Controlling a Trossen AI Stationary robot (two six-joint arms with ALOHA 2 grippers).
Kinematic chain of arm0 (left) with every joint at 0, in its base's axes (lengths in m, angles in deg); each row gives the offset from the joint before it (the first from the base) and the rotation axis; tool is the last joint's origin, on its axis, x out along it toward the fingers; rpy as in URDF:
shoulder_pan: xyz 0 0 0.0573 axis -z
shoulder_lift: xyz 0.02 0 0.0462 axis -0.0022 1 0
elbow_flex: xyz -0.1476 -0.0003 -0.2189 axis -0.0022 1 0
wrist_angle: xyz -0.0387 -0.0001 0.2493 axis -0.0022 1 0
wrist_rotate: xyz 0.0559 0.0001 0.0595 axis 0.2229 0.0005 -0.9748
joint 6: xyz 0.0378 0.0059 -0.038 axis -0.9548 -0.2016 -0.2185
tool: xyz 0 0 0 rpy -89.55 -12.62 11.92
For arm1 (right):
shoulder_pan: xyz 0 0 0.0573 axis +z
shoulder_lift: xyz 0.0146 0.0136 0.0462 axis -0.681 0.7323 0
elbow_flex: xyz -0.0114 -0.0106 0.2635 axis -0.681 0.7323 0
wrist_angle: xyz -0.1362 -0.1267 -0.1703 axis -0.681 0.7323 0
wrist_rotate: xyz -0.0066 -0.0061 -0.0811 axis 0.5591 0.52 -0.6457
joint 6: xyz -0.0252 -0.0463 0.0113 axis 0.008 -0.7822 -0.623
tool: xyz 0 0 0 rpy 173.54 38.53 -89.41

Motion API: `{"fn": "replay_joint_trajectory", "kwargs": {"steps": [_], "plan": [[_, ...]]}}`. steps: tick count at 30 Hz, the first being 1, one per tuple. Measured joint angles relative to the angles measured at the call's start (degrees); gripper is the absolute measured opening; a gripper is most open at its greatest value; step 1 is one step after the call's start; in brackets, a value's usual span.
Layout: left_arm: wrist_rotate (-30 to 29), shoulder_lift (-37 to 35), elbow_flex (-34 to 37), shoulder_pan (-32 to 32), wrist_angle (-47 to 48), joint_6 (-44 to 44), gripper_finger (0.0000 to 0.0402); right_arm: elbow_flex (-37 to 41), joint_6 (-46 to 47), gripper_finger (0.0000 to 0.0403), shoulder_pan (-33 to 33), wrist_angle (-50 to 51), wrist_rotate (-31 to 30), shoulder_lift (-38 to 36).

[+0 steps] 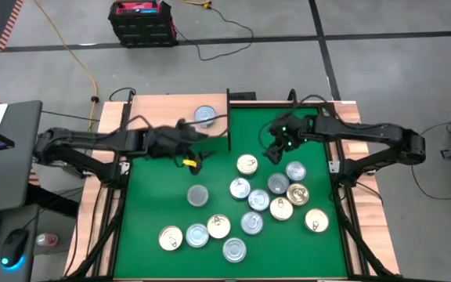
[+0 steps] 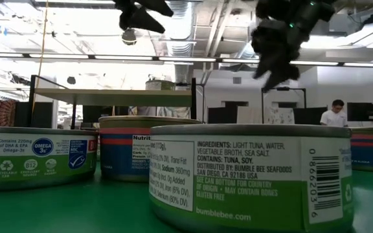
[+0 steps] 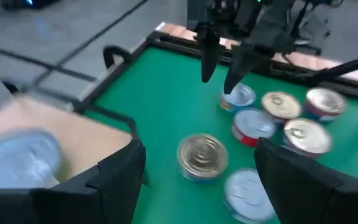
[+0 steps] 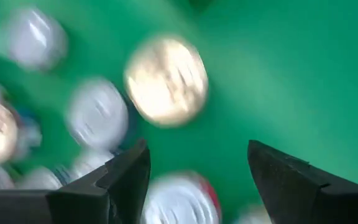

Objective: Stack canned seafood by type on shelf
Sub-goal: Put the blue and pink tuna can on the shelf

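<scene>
Several round seafood tins (image 1: pixel 258 200) with silver or gold lids stand on the green mat (image 1: pixel 210 251). One silver-lidded tin (image 1: pixel 204 116) sits on the light-wood shelf (image 1: pixel 163 113) at the mat's far left, which the low view shows as a raised board (image 2: pixel 102 94). My left gripper (image 1: pixel 200 149) hangs open in the air at the shelf's near right corner, its fingers (image 3: pixel 114 174) holding nothing. My right gripper (image 1: pixel 276 150) hovers open above the far tins, over a gold-lidded one (image 4: pixel 165 81). It also shows in the left wrist view (image 3: pixel 222 65).
Black frame bars (image 1: pixel 229 117) edge the shelf and the mat. A dull grey tin (image 1: pixel 198 194) stands alone left of the cluster. Bare mat lies between it and the shelf. A black crate (image 1: pixel 141 19) sits on the floor beyond the table, and a person (image 2: pixel 334 115) is far behind.
</scene>
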Motion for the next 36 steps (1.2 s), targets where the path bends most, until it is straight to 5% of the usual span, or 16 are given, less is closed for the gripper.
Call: {"fn": "replay_joint_trajectory", "kwargs": {"steps": [8, 19, 29, 36], "plan": [[-2.41, -2.11, 3.06, 4.42, -1.02, 8.10, 0.0290, 3.06, -1.92, 0.0289, -1.90, 21.38, -0.06, 0.67], [-3.75, -4.27, 3.05, 4.60, -9.34, 1.09, 0.0290, 3.20, -5.31, 0.0289, -5.64, 29.46, -1.21, 9.80], [-3.95, -10.15, 3.00, 4.62, -1.02, 5.49, 0.0290, 3.96, -6.46, 0.0289, -5.88, 35.05, -3.85, 6.53], [-3.87, -9.48, 2.98, 4.64, 0.62, 4.17, 0.0290, 7.22, -8.33, 0.0289, -5.68, 40.20, -2.49, 11.66]]}}
